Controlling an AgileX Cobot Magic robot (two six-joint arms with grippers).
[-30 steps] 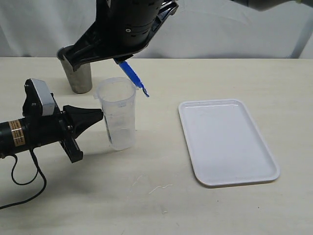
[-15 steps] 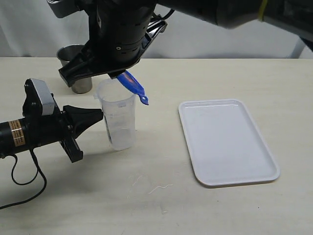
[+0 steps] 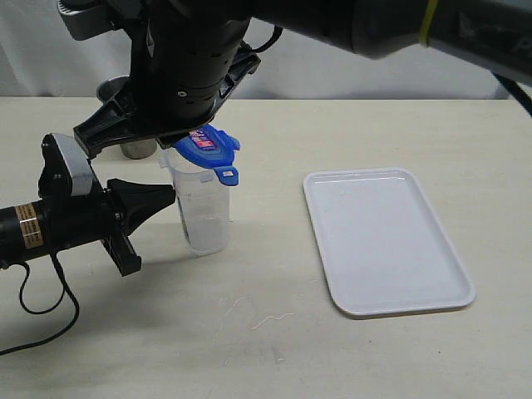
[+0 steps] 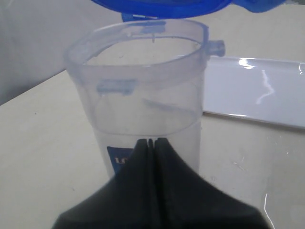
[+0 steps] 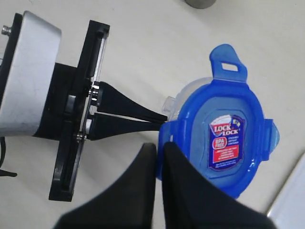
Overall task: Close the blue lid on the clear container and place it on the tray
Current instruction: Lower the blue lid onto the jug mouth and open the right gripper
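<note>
Blue lid (image 3: 206,150): it lies almost flat over the mouth of the clear container (image 3: 199,208), sticker side up, with the flaps sticking out. It is not pushed down yet. My left wrist view shows a thin gap above the near rim.
Right hand (image 5: 158,151): its two fingers pinch the lid by one edge. I think I hold it there so the rest of the lid is free to meet the rim.
Left hand (image 3: 164,197): its fingers are pressed together and hold nothing. The tip sits right at the container's side wall; I cannot tell if it touches. I think it is there to stop the tall container from sliding or tipping when I push down.
Where the container is: upright on the tabletop (image 3: 274,332), well apart from the tray (image 3: 384,241), which lies on the right of the exterior view.
Grey cup (image 3: 140,150): behind, mostly hidden by my arm. It is not part of this job.
Step I am on: lining up the lid. The closing is not done, and the move to the tray has not begun.
Next: I think the lid must be centred, pressed flat and its flaps snapped down.
Watch out: the container looks tall and light, so an off-centre push could knock it over.
</note>
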